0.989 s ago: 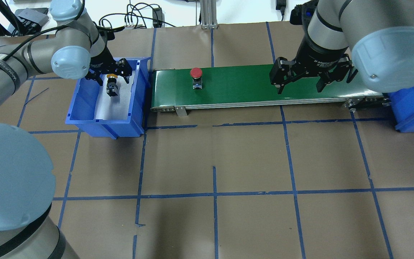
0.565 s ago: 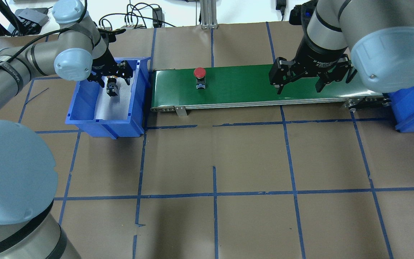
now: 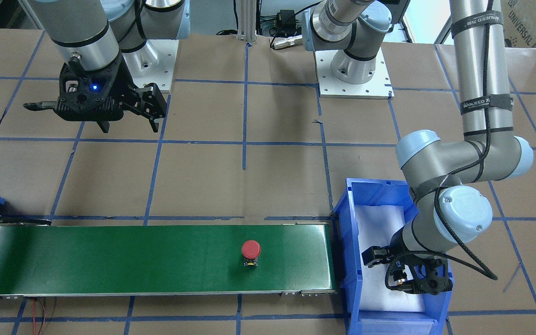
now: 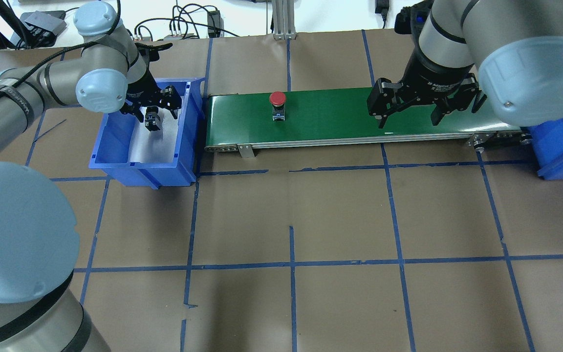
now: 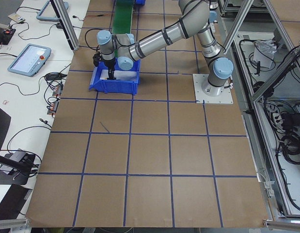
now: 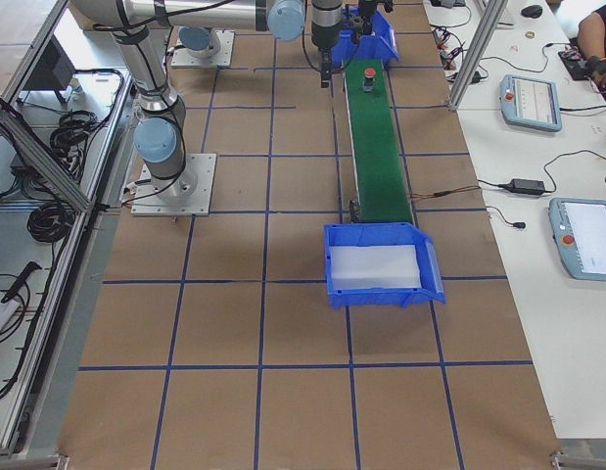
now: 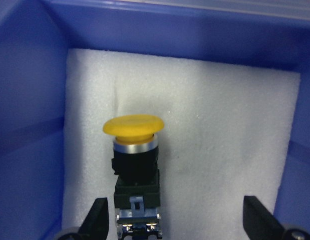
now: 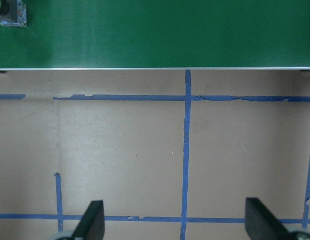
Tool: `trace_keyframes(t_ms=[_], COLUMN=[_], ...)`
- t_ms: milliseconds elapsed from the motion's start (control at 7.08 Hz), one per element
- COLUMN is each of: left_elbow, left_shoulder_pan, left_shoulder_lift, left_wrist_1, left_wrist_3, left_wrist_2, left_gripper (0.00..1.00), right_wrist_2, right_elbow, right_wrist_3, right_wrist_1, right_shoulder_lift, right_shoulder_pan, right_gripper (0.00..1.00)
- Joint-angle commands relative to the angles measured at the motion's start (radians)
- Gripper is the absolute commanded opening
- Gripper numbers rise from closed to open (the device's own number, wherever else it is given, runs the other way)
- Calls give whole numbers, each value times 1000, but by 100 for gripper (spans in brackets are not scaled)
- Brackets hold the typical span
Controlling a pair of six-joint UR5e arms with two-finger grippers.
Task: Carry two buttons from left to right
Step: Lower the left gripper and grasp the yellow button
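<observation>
Over on the left, the left gripper (image 4: 154, 111) is down inside the blue bin (image 4: 115, 166), its two fingers spread apart and clamped on nothing. The yellow button (image 7: 136, 150) lies on its side on the white foam pad (image 7: 220, 140) that lines the bin. It sits between the parted fingers, nearer one of them than the other. Whether that finger touches its black body I cannot tell. Just beside the bin starts the green conveyor belt (image 4: 340, 112), which runs off to the right. The red button (image 4: 277, 103) stands on the left half of the belt, cap up, with nothing holding it. Further along, the right gripper (image 4: 408, 121) hangs in the air above the bare table beside the belt, well apart from the red button, its fingers wide open with nothing between them. Past the belt's far end sits a second blue bin (image 4: 557, 151), only partly in sight at the edge.
</observation>
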Motion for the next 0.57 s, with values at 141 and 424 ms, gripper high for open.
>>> trace_keyframes(t_ms=[141, 424], left_elbow=[-5, 14], left_shoulder_pan=[0, 0], left_shoulder_lift=[-17, -22], left_wrist_1=[62, 66], left_wrist_3=[2, 4], left_wrist_2=[0, 0], left_gripper=[90, 90], right_wrist_2=[2, 1], right_elbow=[1, 1], right_wrist_3=[1, 0], right_wrist_1=[0, 0], right_shoulder_lift=[-1, -1], right_shoulder_pan=[2, 2], right_gripper=[100, 100])
